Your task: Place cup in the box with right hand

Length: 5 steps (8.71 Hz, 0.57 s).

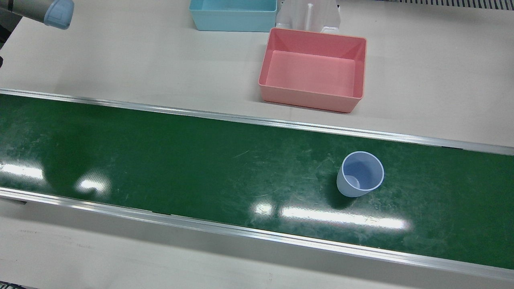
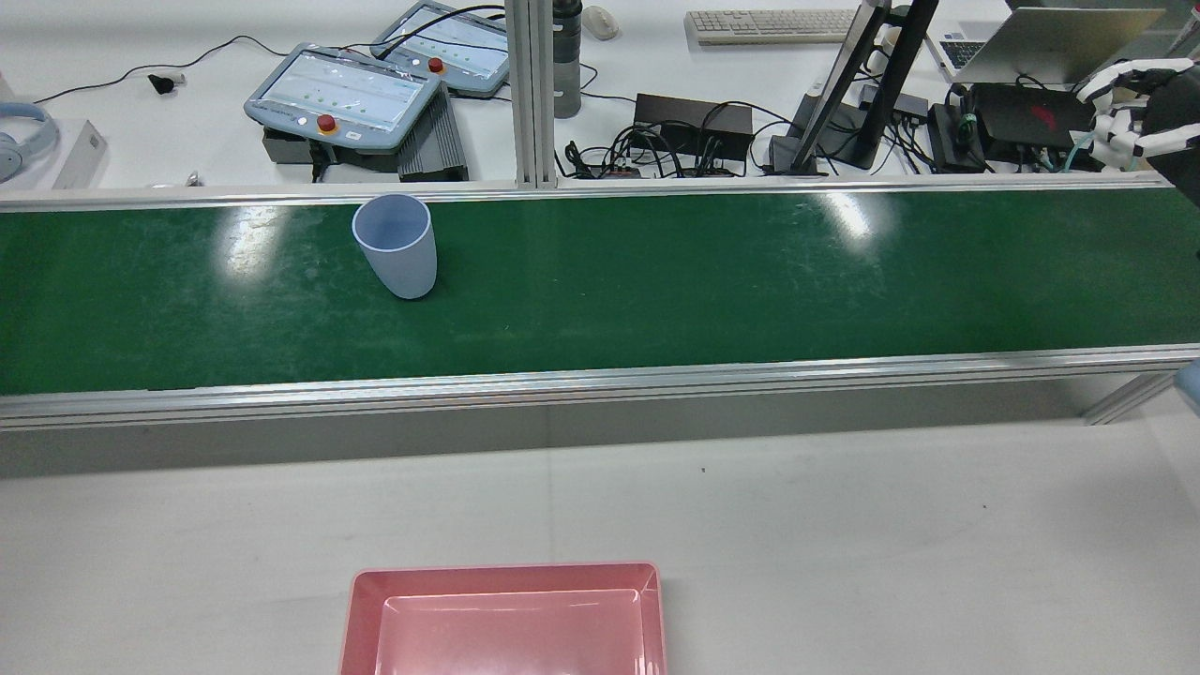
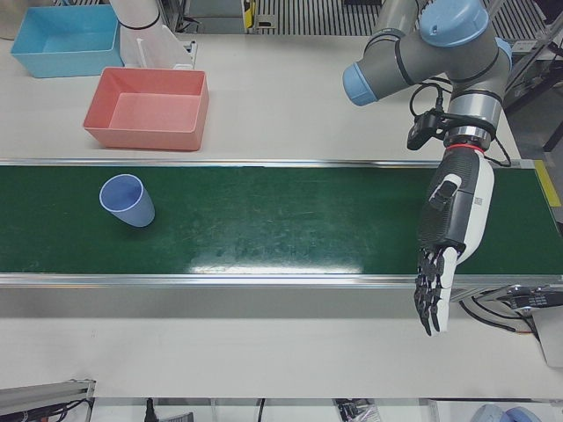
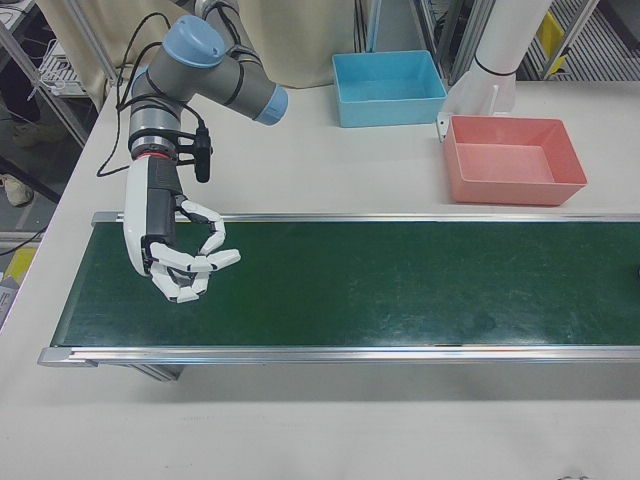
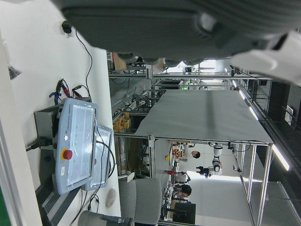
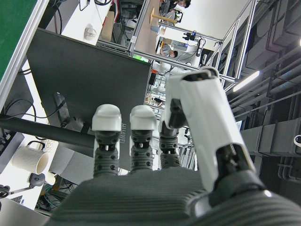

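Observation:
A pale blue cup (image 1: 360, 174) stands upright on the green conveyor belt (image 1: 160, 160); it also shows in the rear view (image 2: 396, 246) and the left-front view (image 3: 127, 200). The empty pink box (image 1: 305, 100) sits on the white table behind the belt, also in the rear view (image 2: 506, 569) and the right-front view (image 4: 520, 192). My right hand (image 4: 180, 255) hangs over the far end of the belt, far from the cup, fingers loosely curled and holding nothing; it also shows in the rear view (image 2: 1134, 112). My left hand (image 3: 440, 264) hangs at the belt's other end, fingers straight, empty.
An empty blue box (image 1: 233, 22) stands behind the pink box, beside a white arm pedestal (image 1: 309, 16). Aluminium rails (image 1: 257, 120) edge the belt on both sides. Teach pendants (image 2: 342, 94), cables and monitors lie on the desk past the belt.

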Each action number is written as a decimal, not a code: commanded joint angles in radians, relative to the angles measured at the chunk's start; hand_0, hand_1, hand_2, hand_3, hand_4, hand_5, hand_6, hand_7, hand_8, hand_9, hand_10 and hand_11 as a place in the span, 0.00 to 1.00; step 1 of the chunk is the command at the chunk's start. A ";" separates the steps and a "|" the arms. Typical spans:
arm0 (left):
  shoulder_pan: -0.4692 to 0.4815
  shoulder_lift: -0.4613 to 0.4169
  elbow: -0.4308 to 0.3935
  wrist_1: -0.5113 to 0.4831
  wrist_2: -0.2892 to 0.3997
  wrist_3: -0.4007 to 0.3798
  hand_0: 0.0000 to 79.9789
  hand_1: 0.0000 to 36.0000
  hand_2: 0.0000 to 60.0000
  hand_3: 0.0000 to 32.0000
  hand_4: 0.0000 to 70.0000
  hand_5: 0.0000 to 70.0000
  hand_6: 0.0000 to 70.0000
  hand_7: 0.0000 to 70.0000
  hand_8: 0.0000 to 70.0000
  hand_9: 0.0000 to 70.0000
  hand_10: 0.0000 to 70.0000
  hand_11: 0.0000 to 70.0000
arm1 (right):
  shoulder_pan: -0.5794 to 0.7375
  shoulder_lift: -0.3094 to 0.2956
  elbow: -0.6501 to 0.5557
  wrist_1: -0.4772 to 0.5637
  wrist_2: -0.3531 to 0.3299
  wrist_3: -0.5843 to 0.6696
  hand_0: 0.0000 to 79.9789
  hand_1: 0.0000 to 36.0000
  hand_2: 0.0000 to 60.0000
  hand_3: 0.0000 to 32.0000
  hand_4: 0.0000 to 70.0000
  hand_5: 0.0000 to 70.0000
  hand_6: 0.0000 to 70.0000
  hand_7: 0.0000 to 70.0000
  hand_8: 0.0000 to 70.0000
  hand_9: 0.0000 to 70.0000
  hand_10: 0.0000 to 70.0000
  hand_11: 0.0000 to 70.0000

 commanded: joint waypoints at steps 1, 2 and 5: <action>0.000 0.000 0.000 0.000 0.000 -0.001 0.00 0.00 0.00 0.00 0.00 0.00 0.00 0.00 0.00 0.00 0.00 0.00 | 0.002 -0.002 0.002 0.000 -0.001 0.001 1.00 1.00 1.00 0.00 0.51 0.37 0.46 1.00 0.87 1.00 0.83 1.00; 0.000 0.000 0.000 0.000 0.000 -0.001 0.00 0.00 0.00 0.00 0.00 0.00 0.00 0.00 0.00 0.00 0.00 0.00 | 0.000 -0.002 0.002 0.000 -0.001 0.001 1.00 1.00 1.00 0.00 0.52 0.37 0.46 1.00 0.87 1.00 0.83 1.00; 0.000 0.000 0.000 0.000 0.000 -0.001 0.00 0.00 0.00 0.00 0.00 0.00 0.00 0.00 0.00 0.00 0.00 0.00 | 0.002 -0.005 0.006 0.000 -0.001 -0.001 1.00 1.00 1.00 0.00 0.55 0.37 0.46 1.00 0.87 1.00 0.82 1.00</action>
